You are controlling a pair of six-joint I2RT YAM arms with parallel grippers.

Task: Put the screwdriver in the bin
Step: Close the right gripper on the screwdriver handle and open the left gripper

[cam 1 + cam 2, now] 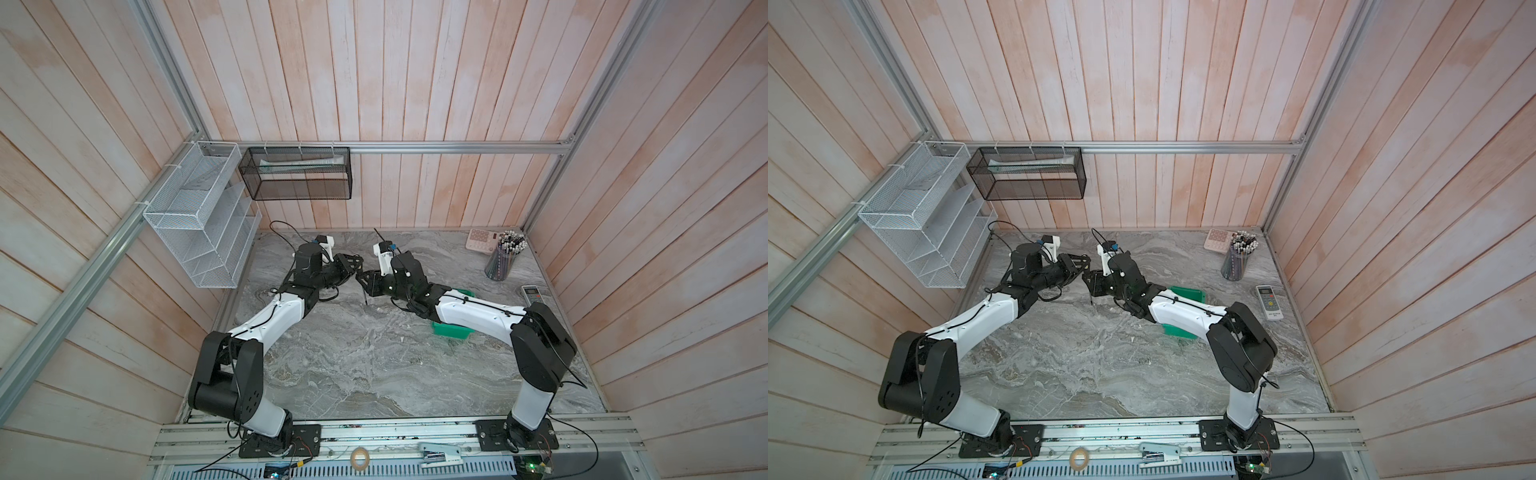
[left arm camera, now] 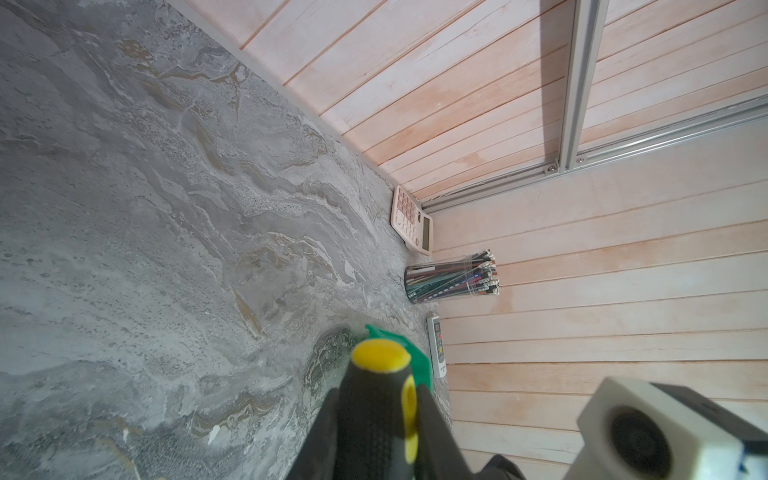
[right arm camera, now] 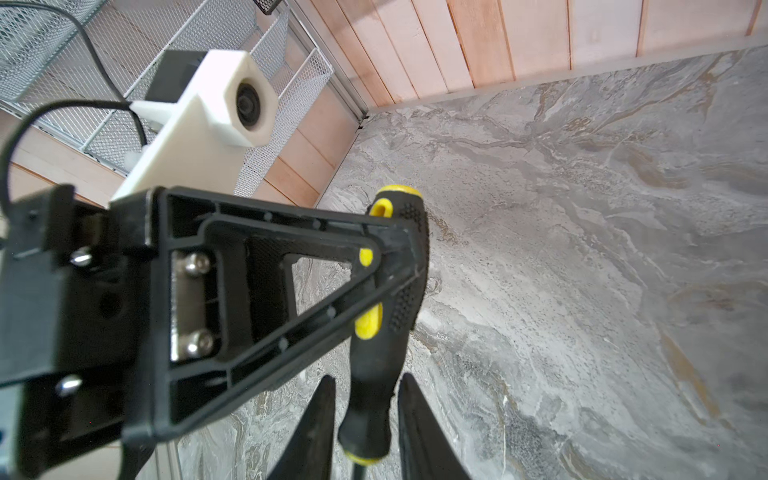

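**Screwdriver (image 1: 364, 296) held between two pincers, outside the bin (image 1: 451, 330)**
Top views: only its thin dark shaft shows, left of the green bin (half hidden by the right arm (image 1: 478, 309)). Left wrist: the left pincer (image 2: 376, 399) is clamped on the black, yellow-capped handle. Right wrist: the right pincer (image 3: 366, 377) has its fingers (image 3: 324, 415) flanking the handle's lower end, with slim gaps.

Bench (image 1: 365, 374): grey marbled stone, matt
Screwdriver (image 3: 374, 374): textured black grip, yellow plastic
Bin (image 1: 449, 331): smooth green plastic
Walls (image 1: 415, 83): pale wood

Seen from high overhead in both top views, aimed steeply down past the screwdriver (image 1: 364, 296) (image 1: 1091, 296) at the whole worktop (image 1: 374, 365) (image 1: 1092, 365), coverage nearly identical. Seen very close from either wrist, from opposite sides of the screwdriver (image 2: 374, 415) (image 3: 374, 353), sharing its handle.
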